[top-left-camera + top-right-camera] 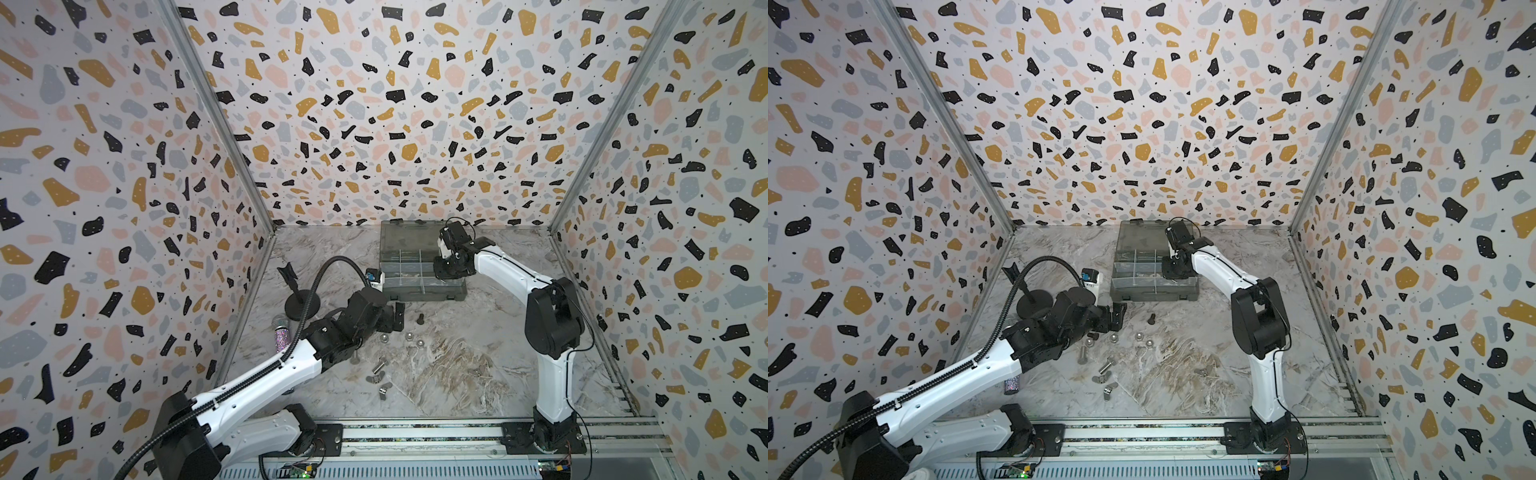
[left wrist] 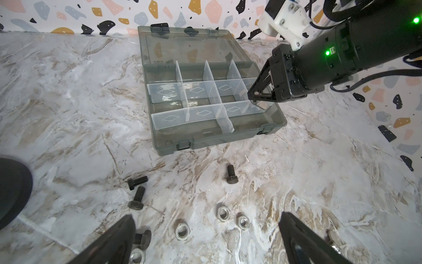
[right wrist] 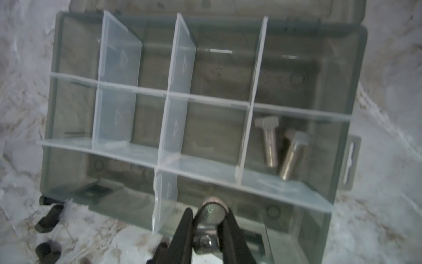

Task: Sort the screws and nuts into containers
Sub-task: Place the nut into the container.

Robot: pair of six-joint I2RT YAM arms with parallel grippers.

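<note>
Screws (image 1: 378,366) and nuts (image 1: 409,336) are seen scattered loose over the middle of the marbled desk (image 1: 478,332). Nearest the arm bases, toward 6 o'clock, two wing nuts (image 1: 384,390) are found close together, and a third is set well apart from them toward 3 o'clock. Just beyond them the silver screws are laid, then four round nuts in a loose cluster, and a single black screw (image 1: 419,319) on the cluster's 12 o'clock side. The left gripper (image 2: 206,216) is held over this scatter with its jaws spread wide and nothing between them. In the left wrist view more black screws (image 2: 137,198) are shown near one of its fingers (image 2: 118,237).

Toward 9 o'clock a glittery purple microphone (image 1: 281,334) is laid near a black round-based stand (image 1: 301,307). Farther back, toward 12 o'clock, the grey box (image 1: 422,293) is set with its smoky lid (image 1: 409,235) folded back. Its containers (image 3: 205,128) are divided by pale partitions. Two silver bolts (image 3: 269,141) are lodged side by side in the middle-row compartment at the 3 o'clock end. The right gripper (image 3: 209,212) is held over the near row at the 3 o'clock side, closed on a small silver piece (image 3: 205,240). Whether that piece is a screw or a nut cannot be told.
</note>
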